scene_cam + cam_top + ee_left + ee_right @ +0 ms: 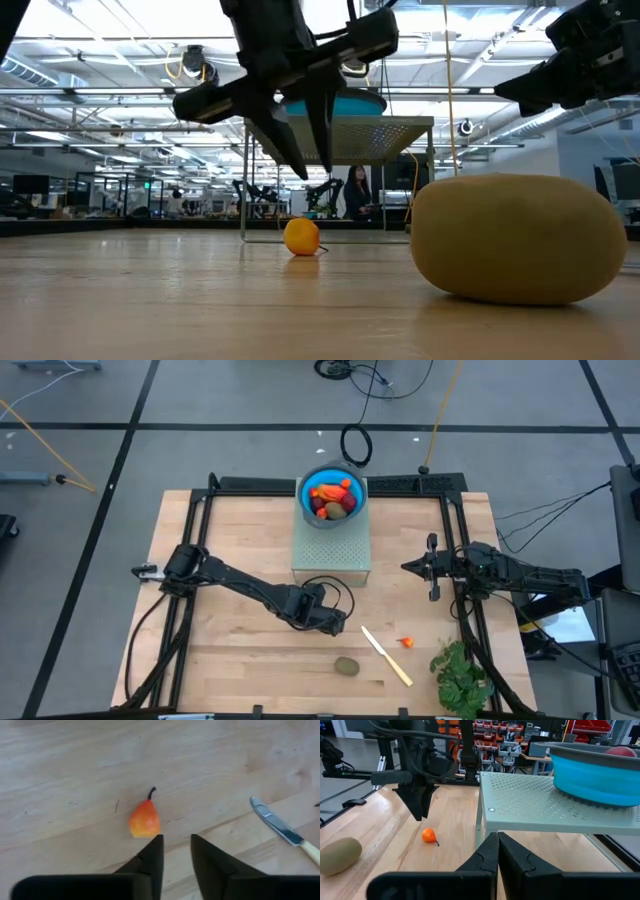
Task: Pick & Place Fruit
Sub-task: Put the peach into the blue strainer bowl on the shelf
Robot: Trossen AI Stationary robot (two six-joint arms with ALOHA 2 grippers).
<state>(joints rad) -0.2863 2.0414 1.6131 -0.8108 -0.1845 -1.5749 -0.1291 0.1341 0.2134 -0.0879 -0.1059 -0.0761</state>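
A small orange pear-shaped fruit [145, 820] with a dark stem lies on the wooden table, just ahead of my left gripper [176, 840]. That gripper hangs above it, pointing steeply down, its fingers a little apart and touching nothing. The fruit also shows in the low view [302, 237] and the right wrist view [428, 836]; in the high view my left gripper [335, 622] hides it. A brown-green kiwi [346, 666] rests near the front edge. A tiny orange-red bit [406, 642] lies further right. My right gripper [497, 840] waits shut at the table's right side [432, 567].
A blue bowl [304, 497] holding several fruit pieces stands on a pale perforated stand [332, 555] at the table's far middle. A cream-handled knife [386, 656] lies right of the kiwi, and a green leafy bunch [460, 675] sits at the front right corner.
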